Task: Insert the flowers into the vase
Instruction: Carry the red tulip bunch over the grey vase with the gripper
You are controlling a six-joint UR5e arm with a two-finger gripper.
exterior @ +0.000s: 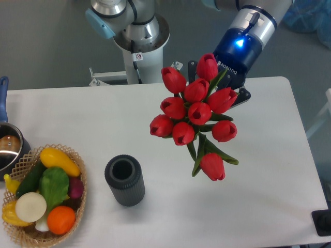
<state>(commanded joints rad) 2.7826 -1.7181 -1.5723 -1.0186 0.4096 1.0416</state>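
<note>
Overhead, a white table (103, 119) with rounded corners fills most of the view, set on a grey floor. At its far edge stands the arm's round base (138, 31), grey with a light blue cap. A woven wicker basket (77, 204) sits at the near left corner, holding toy vegetables: a yellow squash, a green pepper, a white onion and an orange one among them. Just beyond it, at the left edge, a metal pot with a blue handle (8, 139) is partly cut off.

Reaching in from the upper right, the arm ends in a black gripper (227, 85) with a blue light glowing on its wrist. Its fingers are mostly hidden behind the blooms, yet they appear closed on the stems of the flowers (194, 111), a bunch of red tulips held above the table's right half, buds facing the camera, one bud drooping lower than the rest.

Left of and nearer than the bunch, well apart from it, the vase (124, 181) stands upright on the table: dark grey, ribbed, its round mouth open, near the basket.
</note>
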